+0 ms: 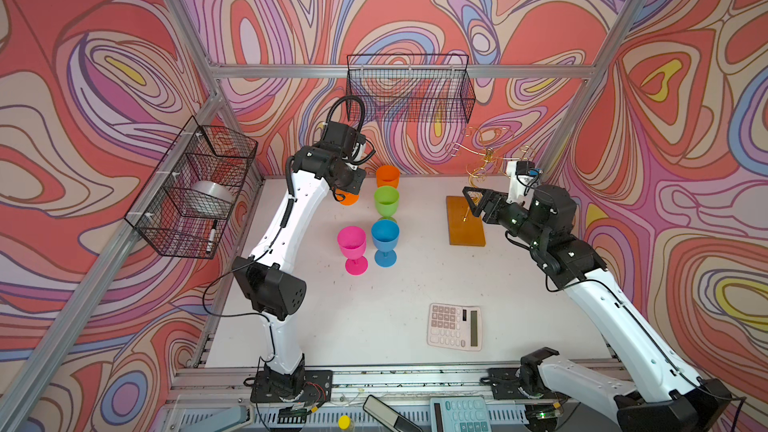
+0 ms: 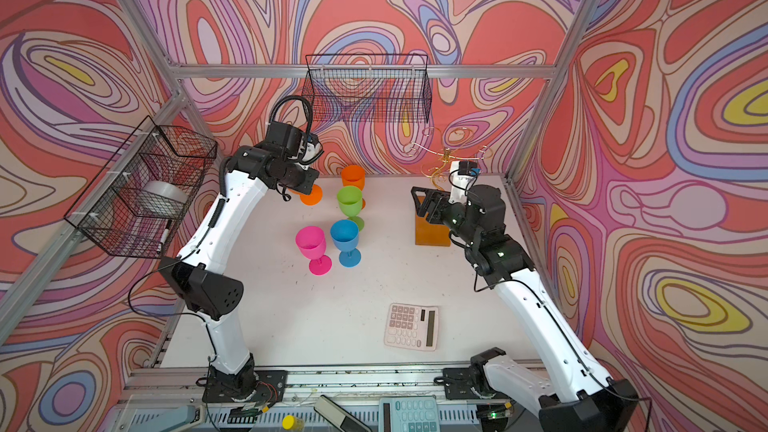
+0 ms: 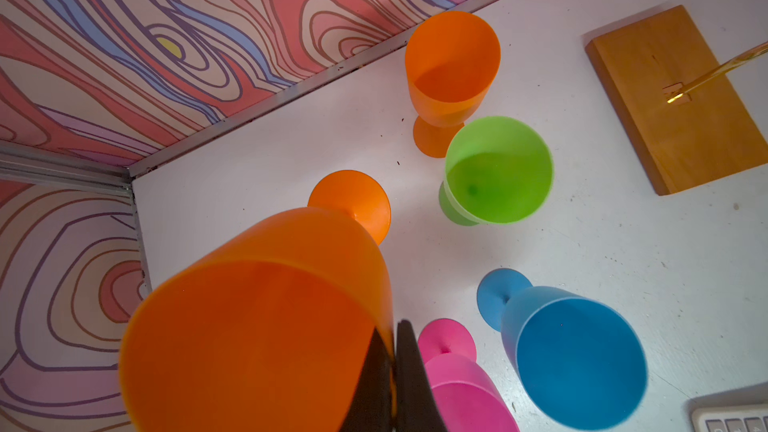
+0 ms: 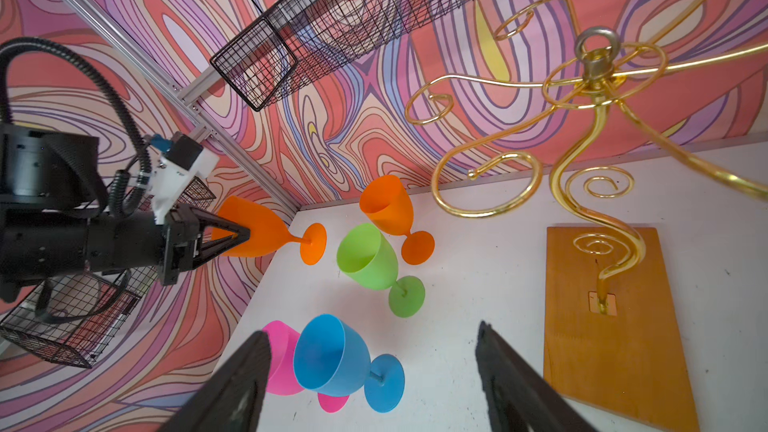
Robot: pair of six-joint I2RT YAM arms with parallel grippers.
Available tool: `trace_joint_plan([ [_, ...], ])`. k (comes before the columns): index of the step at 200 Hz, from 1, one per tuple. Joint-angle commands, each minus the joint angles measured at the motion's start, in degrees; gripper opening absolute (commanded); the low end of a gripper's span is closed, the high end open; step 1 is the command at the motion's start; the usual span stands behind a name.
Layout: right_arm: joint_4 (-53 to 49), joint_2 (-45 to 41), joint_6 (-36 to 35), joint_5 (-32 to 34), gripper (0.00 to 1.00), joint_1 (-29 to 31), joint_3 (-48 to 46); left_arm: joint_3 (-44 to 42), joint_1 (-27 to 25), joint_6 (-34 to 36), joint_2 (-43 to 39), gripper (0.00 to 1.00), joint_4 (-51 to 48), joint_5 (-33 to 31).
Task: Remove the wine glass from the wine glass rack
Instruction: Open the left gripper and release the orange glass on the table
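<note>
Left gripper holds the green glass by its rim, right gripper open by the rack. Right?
Wrong colour: the left gripper holds an orange glass by its rim, per the right wrist view. The right gripper is open by the rack.

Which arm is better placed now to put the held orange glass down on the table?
Left. The left gripper is shut on the rim of the held orange glass. The right gripper is open and empty beside the wine glass rack, apart from that glass.

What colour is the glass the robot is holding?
Orange. The left gripper pinches the held glass at its rim, clearest in the right wrist view.
</note>
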Motion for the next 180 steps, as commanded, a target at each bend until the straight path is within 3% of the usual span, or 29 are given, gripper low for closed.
trace_joint_plan([
  [1,-1.1,0.3,-2.0,0.6,0.82,0.8,1.3,3.1,0.4,-0.8,3.7,0.0,-5.0,-1.3],
  [97,-3.0,-0.6,-3.5,2.9,0.82,1.4,-0.2,0.8,0.4,-3.4,13.4,0.0,-1.5,1.6],
  [180,-4.5,-1.9,-4.9,6.7,0.83,1.3,-0.7,-2.3,0.4,-3.9,14.0,0.0,-1.1,2.4],
])
